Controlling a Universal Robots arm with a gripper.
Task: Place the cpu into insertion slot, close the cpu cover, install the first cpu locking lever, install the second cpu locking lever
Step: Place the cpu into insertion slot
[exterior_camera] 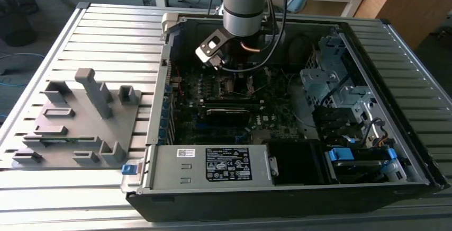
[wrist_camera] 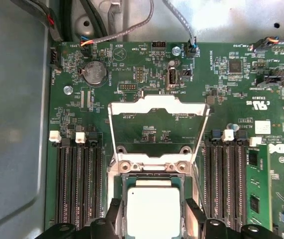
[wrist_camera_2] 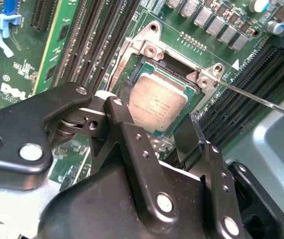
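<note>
So the slatted metal table is carrying an open computer case, lying on its side. A grey plastic plate with pegs and pockets is sitting beside it on the exterior view's left. The arm is reaching straight down into the case, over the green motherboard. A power supply is sitting along the case's near edge.

In both wrist views the claw is hanging right over the socket area. It's spread, with one black finger on each side of the cpu. The tips look like they're just beside the chip's edges. I honestly can't tell if they're touching it.

The cpu cover is standing swung up and open, so the board is showing through its big cut-out. The insertion slot is sitting between two banks of long black memory slots. The cpu is lying flat inside it, silver top facing up.

A thin locking lever is running off from one corner of the socket bracket, not hooked down. A coin battery is sitting further up the board.
</note>
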